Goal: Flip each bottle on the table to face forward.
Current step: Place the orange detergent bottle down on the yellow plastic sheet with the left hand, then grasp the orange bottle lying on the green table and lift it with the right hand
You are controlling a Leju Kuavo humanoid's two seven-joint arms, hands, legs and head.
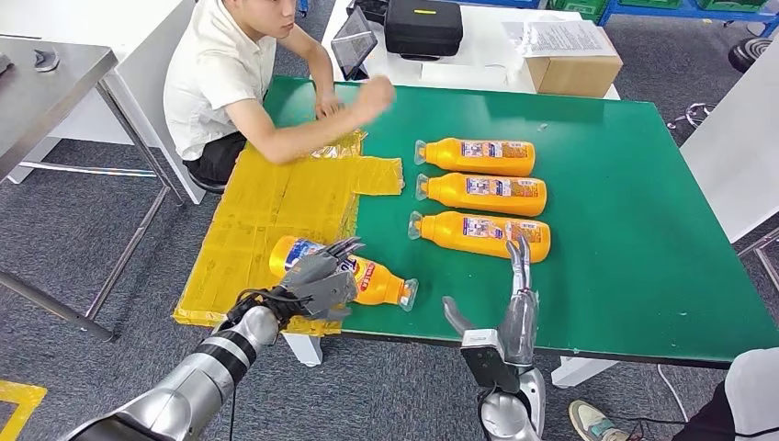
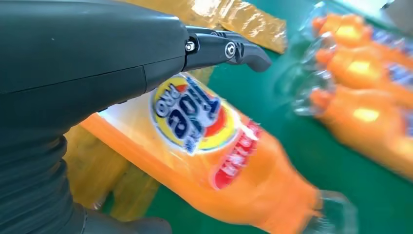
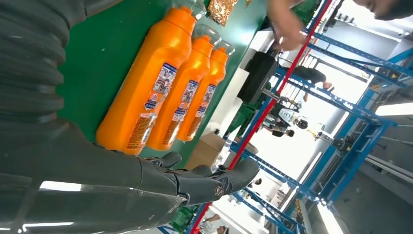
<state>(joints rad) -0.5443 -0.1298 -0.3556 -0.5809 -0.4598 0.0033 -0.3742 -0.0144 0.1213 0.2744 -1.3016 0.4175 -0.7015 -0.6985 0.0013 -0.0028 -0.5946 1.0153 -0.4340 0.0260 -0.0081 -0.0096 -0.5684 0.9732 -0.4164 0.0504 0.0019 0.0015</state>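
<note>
The left hand (image 1: 323, 280) lies over the wide end of an orange bottle (image 1: 381, 282) at the near edge of the green table (image 1: 643, 230), fingers curved across its top. The left wrist view shows a dark finger (image 2: 229, 48) arching over the bottle's front label (image 2: 192, 114), a round blue, yellow and red logo facing up, but I cannot tell whether the hand really grips the bottle or just rests on it. This bottle lies on its side, its clear cap end (image 1: 408, 293) pointing away from the hand toward the right hand, its wide end over the yellow taped sheet (image 1: 266, 220) that lies beneath and beyond the left hand.

The right hand (image 1: 514, 308) stands upright at the near table edge, fingers spread wide and straight, holding nothing. Its fingertips (image 1: 520, 250) reach up to the nearest bottle of the row (image 1: 482, 234), just in front of it. Beyond that lie the middle bottle (image 1: 484, 193) and the far bottle (image 1: 476, 156), all three on their sides, side by side, caps toward the left hand's side, printed back labels up.

Beyond the left hand a person in a white shirt (image 1: 220, 73) sits at the table's far corner, one fist (image 1: 375, 95) raised above the yellow sheet. Farther off, past the row, a black case (image 1: 423, 26) and a cardboard box (image 1: 574, 69) sit on a white table.
</note>
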